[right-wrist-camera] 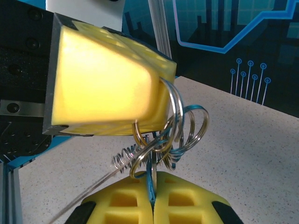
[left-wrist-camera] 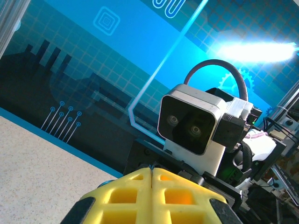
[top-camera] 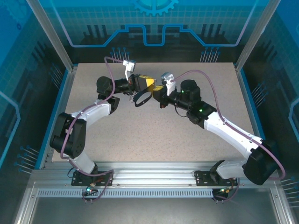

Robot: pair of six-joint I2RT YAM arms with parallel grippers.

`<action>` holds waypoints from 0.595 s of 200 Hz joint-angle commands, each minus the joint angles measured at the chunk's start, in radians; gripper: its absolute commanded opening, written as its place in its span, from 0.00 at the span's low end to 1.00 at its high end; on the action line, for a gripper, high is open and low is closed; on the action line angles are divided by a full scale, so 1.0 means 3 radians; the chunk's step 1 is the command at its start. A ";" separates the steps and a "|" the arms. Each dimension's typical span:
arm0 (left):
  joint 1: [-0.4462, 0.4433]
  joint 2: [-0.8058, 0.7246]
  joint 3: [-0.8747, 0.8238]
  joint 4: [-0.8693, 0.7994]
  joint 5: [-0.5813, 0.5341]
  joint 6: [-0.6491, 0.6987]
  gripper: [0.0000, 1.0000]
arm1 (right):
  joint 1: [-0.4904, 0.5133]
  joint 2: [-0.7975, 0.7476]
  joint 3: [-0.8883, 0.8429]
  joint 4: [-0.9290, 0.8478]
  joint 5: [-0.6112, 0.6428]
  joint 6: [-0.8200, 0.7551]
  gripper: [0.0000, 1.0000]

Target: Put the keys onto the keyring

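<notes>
Two sets of yellow pads are sitting closed. Nearest, the right gripper (right-wrist-camera: 153,186) is pinching a thin blue sliver, apparently the key (right-wrist-camera: 152,173). Just past its tips, the keyring (right-wrist-camera: 174,119) is bunching its silver rings, clamped in the left gripper (right-wrist-camera: 161,95) above. Table (top-camera: 187,149) edges are lying well apart from both grippers.

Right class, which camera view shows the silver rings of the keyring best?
The right wrist view: the silver rings sit close and sharp, pinched by the left gripper. In the top external view they are too small to make out; the dark strap hangs there.
</notes>
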 commanded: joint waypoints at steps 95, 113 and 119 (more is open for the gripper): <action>-0.0015 0.0002 0.0045 -0.0018 0.0086 0.0229 0.00 | -0.0305 -0.0780 -0.0523 -0.0303 -0.0099 0.0102 0.45; -0.0014 0.0011 0.0069 0.0013 0.0100 0.0204 0.00 | -0.0365 -0.0863 -0.0555 -0.0310 -0.0075 0.0103 0.46; -0.0014 0.0016 0.0078 0.0022 0.0105 0.0194 0.00 | -0.0381 -0.0870 -0.0551 -0.0310 -0.0074 0.0103 0.46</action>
